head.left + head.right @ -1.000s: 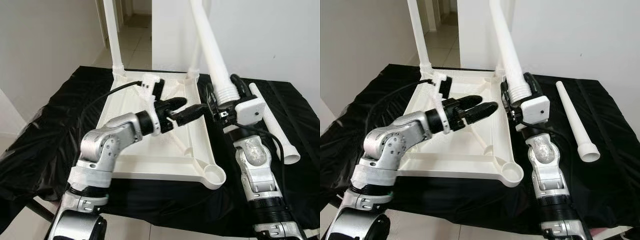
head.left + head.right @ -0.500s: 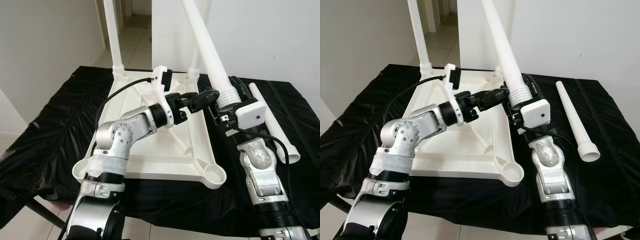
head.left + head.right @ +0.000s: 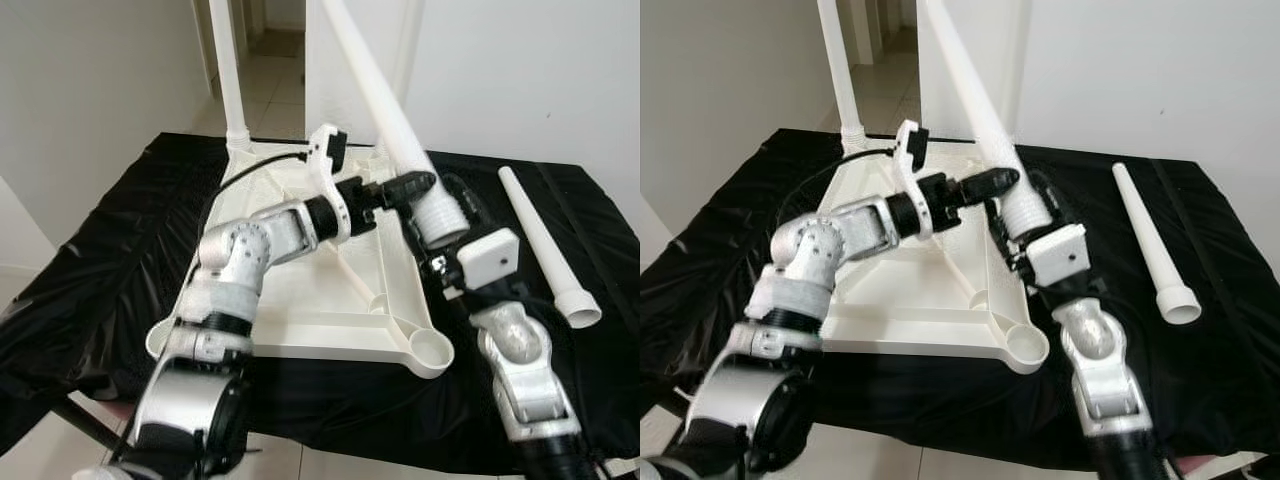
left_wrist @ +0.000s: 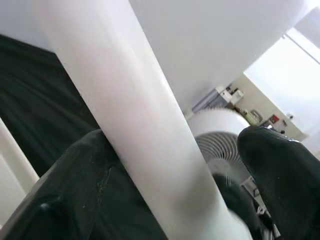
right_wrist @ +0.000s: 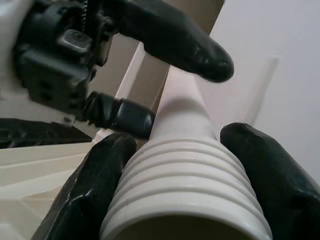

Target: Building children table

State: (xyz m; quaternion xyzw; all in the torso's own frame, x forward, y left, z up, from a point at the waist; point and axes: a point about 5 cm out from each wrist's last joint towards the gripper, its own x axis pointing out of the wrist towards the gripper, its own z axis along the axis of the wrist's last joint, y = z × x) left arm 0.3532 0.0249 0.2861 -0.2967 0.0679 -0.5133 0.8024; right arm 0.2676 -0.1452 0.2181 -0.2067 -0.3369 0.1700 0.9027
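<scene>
The white table top [image 3: 300, 310] lies upside down on a black cloth, with one leg [image 3: 230, 70] standing upright in its far left corner. My right gripper [image 3: 440, 210] is shut on the ribbed end of a long white leg [image 3: 375, 80] above the top's right edge. That leg leans up and to the left. In the right wrist view, the fingers [image 5: 100, 185] press both sides of the ribs. My left gripper [image 3: 400, 188] reaches across and straddles the same leg [image 4: 140, 125] just above the ribs. It is open, with a gap at one finger [image 4: 285, 170].
Another loose white leg [image 3: 545, 245] lies on the cloth at the right. An open round socket [image 3: 432, 350] sits at the top's near right corner. The black cloth [image 3: 90, 260] hangs over the table's edges. A white wall stands close behind.
My left gripper moved from over the table top up to the held leg. The right arm tipped, so the leg now leans further left.
</scene>
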